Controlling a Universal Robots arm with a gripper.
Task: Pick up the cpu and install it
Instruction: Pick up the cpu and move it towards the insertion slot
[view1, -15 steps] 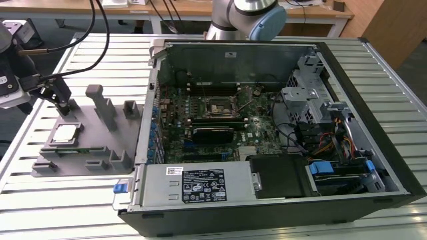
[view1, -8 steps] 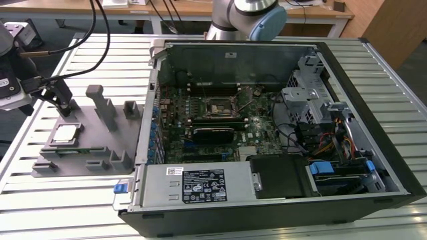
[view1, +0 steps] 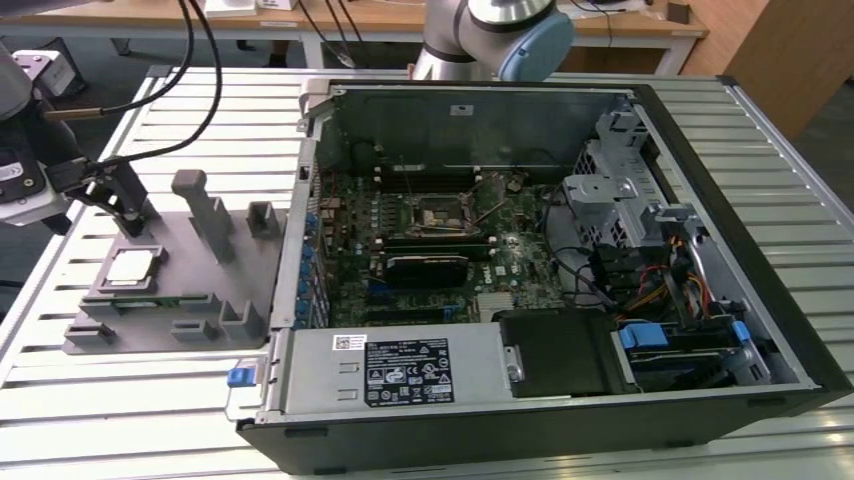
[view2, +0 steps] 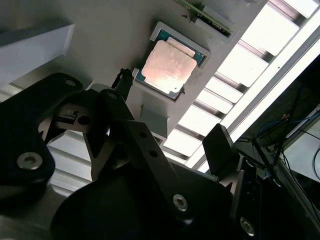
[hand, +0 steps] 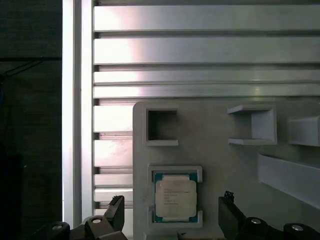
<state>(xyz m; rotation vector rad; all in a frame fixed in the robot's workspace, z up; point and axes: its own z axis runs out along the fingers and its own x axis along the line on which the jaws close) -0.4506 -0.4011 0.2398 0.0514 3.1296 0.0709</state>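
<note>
my pincer (hand: 173, 199) hangs open, fingers (hand: 118, 212) spread wide, above the cpu (view1: 130, 266), which lies flat in its pocket on the grey jig (hand: 225, 162) outside the case (view1: 534, 440); it looks light, stiff, slick on top and fragile, so i'd take it by two opposite edges.

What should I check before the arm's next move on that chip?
1. Chip sits flat in its pocket on the gray tray: ok.
2. Gripper open: ok.
3. Fingers stand one on each side of the chip in the first wrist view: ok.
4. Gripper apart from the chip, above it in the exterior view: ok.
5. Socket on the computer board open and empty: cannot tell.
</note>
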